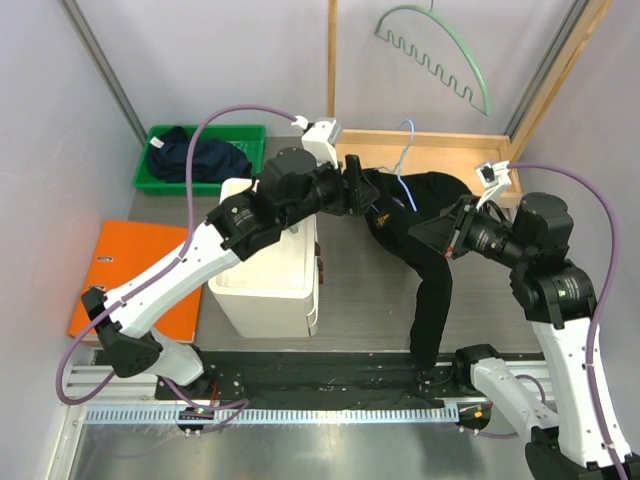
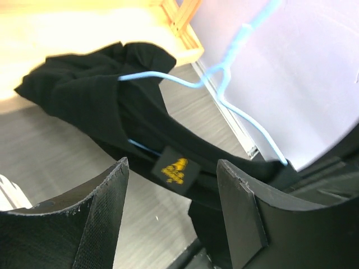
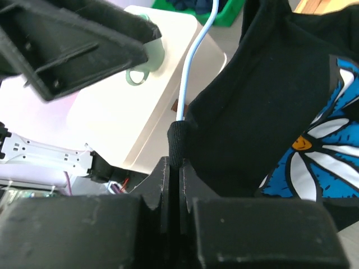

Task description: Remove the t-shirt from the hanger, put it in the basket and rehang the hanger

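The right gripper (image 3: 174, 168) squeezes a fold of the black t-shirt (image 3: 263, 95), right beside the blue hanger (image 3: 196, 67). The left gripper (image 2: 172, 190) is spread apart, holding nothing. The t-shirt hangs between the arms above the worktop (image 1: 360, 290). If the wire is pinched too, pulling may drag the hanger along. The green bin (image 1: 250, 135) holds dark blue cloth (image 1: 205, 158). The white box (image 1: 265, 280) has its lid on.
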### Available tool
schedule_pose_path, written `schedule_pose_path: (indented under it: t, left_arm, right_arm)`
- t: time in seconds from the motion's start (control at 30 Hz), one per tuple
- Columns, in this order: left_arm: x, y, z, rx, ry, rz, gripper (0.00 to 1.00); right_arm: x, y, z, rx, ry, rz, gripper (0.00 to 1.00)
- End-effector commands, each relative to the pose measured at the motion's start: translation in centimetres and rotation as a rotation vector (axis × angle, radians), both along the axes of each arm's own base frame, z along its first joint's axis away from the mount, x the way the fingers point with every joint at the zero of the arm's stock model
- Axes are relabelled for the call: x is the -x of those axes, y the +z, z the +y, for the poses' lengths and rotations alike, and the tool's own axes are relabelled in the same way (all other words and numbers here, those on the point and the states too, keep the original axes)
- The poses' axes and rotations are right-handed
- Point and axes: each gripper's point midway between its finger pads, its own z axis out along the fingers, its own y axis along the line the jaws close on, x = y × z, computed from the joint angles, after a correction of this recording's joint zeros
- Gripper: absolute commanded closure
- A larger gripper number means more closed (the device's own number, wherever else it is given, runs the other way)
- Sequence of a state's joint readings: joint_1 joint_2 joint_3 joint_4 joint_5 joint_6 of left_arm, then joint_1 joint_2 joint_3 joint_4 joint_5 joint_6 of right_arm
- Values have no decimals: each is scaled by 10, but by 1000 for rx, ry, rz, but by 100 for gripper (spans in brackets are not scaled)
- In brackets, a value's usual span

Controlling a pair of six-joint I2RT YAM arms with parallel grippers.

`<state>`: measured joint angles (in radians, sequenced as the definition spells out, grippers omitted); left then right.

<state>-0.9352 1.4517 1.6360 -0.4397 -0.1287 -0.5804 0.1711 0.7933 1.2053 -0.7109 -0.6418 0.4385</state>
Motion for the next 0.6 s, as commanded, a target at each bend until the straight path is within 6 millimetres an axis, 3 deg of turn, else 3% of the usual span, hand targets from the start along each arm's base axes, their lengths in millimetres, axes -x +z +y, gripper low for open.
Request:
schedule_pose_path:
  t: [0.0,0.13,0.17,0.2,0.23,0.3,0.47,0.57]
  left_arm:
    - [-8,33,-4,20,-54,-94,35]
    - [-12,50,-13,213,-154,40,43]
    - [-5,56,-17,245,-201,37,43]
    - [0,58,-21,263,-240,22,41]
    - [7,78,-26,322,-297,-45,38]
    - [15,88,-31,346,-362,-77,32]
    - [7,91,-37,296,-371,-107,28]
    - [0,84,-45,270,-374,-99,31]
  right_arm:
    - [10,43,-3,-6,-2,-188,99]
    - [14,31,-2,-1,13,-177,99]
    - [16,29,-1,-7,21,-171,99]
    - [16,26,0,-12,26,-162,99]
    - [15,20,1,-16,34,-146,99]
    - [16,16,3,-27,43,-124,99]
    - [18,15,5,-34,60,-117,99]
    - [19,19,7,-47,66,-120,99]
